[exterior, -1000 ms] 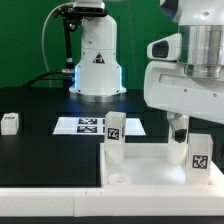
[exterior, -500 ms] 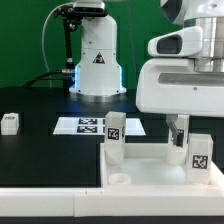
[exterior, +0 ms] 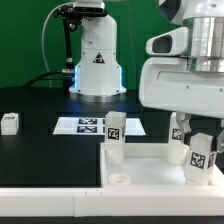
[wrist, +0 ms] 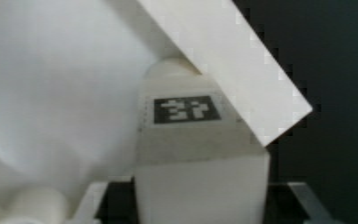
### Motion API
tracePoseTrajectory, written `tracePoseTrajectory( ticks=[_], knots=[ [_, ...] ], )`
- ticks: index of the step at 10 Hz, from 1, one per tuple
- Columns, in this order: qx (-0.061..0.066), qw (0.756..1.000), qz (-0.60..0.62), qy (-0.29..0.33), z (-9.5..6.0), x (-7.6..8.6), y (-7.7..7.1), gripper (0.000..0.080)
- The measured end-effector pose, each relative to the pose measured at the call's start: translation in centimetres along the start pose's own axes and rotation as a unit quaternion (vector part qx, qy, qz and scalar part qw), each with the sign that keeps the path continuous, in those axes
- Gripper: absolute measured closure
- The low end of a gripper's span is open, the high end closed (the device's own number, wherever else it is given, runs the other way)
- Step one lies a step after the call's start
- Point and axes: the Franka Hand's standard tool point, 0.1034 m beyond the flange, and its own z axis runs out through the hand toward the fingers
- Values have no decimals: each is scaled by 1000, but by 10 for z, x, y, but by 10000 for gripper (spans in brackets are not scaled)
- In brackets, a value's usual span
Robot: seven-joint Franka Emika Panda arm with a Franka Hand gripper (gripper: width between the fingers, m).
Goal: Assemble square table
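Biggest first: a black desk [exterior: 40, 150], with the white arm [exterior: 185, 85] bent over its near edge on the exterior view's right, wrist pointing straight down. Under that, the white square top [exterior: 140, 165] of the table, lying flat with its rim up, most likely so the legs can go in from above. Behind it, flat on the desk, the marker board [exterior: 85, 125]. Then the smaller bits: one leg [exterior: 115, 135] standing upright at the top's far corner on the exterior view's left, a tagged leg [exterior: 202, 158] upright at the exterior view's right, and a loose leg [exterior: 10, 122] lying well apart near the desk's left edge. Smallest of all, the claw [wrist: 197, 198], set about half wide around an upright tagged leg [wrist: 194, 150], one finger on each side, seen from the wrist view. Most likely squeezing it, not just beside it. In the exterior view this one is the tagged leg at the right. Held straight up and down, probably to keep the leg from tipping while being turned or pushed into its hole. Looks like the middle of the job, with a leg left to fetch.
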Motion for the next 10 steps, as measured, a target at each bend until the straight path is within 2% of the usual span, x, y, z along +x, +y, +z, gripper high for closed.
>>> tracePoseTrajectory(
  ticks=[1, 2, 4, 5, 6, 7, 8, 9, 10],
  knots=[
    [-5, 998, 66, 0, 0, -1, 2, 509],
    [-1, 991, 133, -10, 0, 1, 3, 509],
    [19, 951, 305, -53, 2, 7, 11, 509],
    [22, 938, 340, -65, 2, 8, 11, 509],
    [19, 929, 364, -67, 2, 6, 11, 509],
    [17, 915, 397, -67, 2, 6, 11, 476],
    [11, 931, 359, -60, 4, 4, 11, 476],
    [-2, 955, 295, -45, 5, -5, 10, 283],
    [14, 973, 228, -38, 4, -9, 4, 283]
  ],
)
